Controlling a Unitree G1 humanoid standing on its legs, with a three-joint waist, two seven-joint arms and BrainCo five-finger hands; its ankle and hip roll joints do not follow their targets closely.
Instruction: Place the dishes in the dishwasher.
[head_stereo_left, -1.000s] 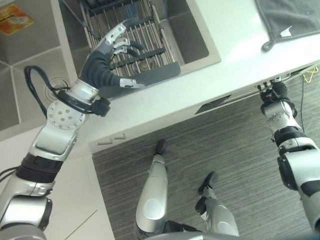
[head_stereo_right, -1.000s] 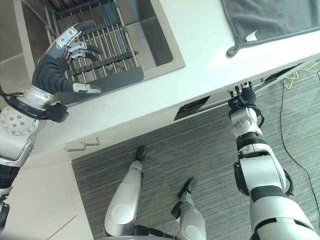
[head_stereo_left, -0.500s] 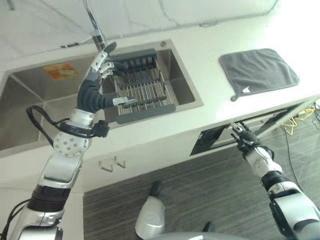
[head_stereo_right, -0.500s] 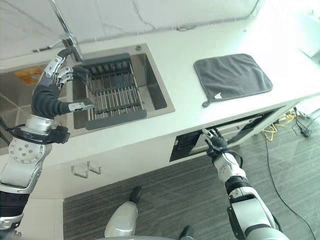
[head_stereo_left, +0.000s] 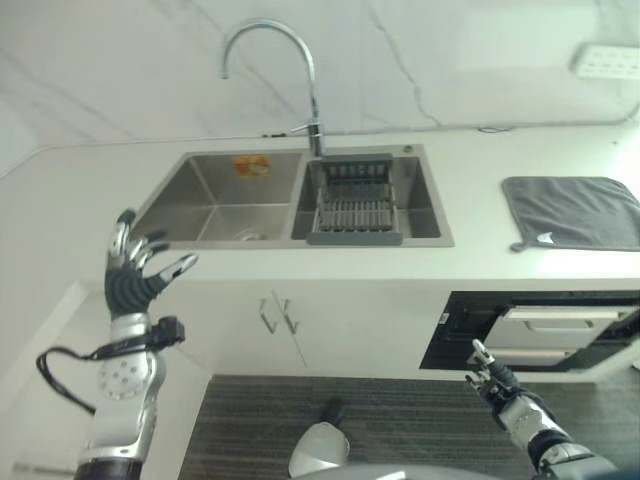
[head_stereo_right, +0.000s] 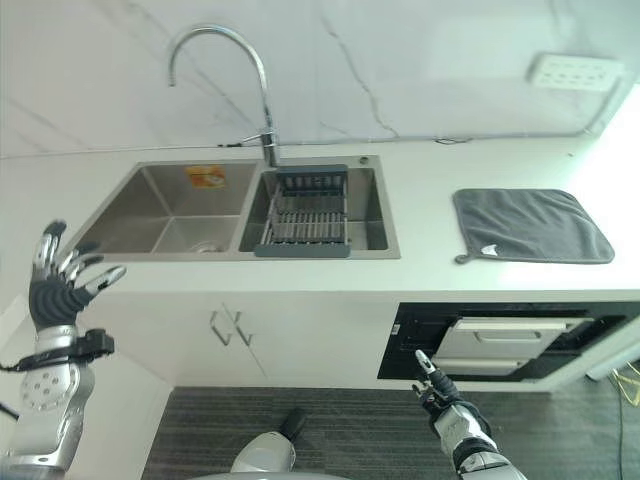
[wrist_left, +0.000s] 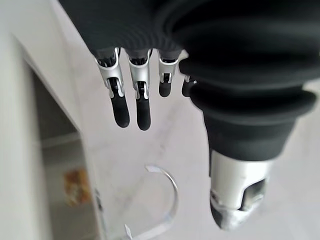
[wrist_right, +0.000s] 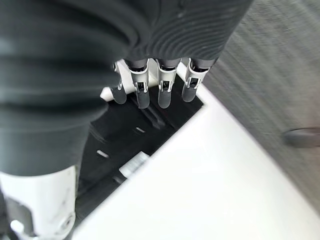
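Left robot hand (head_stereo_left: 135, 275) released, raised | right robot hand (head_stereo_right: 437, 383) released, just below closed dishwasher (head_stereo_right: 505, 340) | I see no dishes; dish rack (head_stereo_right: 308, 212) beyond left robot hand looks bare | I judge dishes slippery, fragile: grasp rims

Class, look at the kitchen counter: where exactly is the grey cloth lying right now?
The grey cloth lies flat on the white counter at the robot's right, beyond the sink and above the closed dishwasher.
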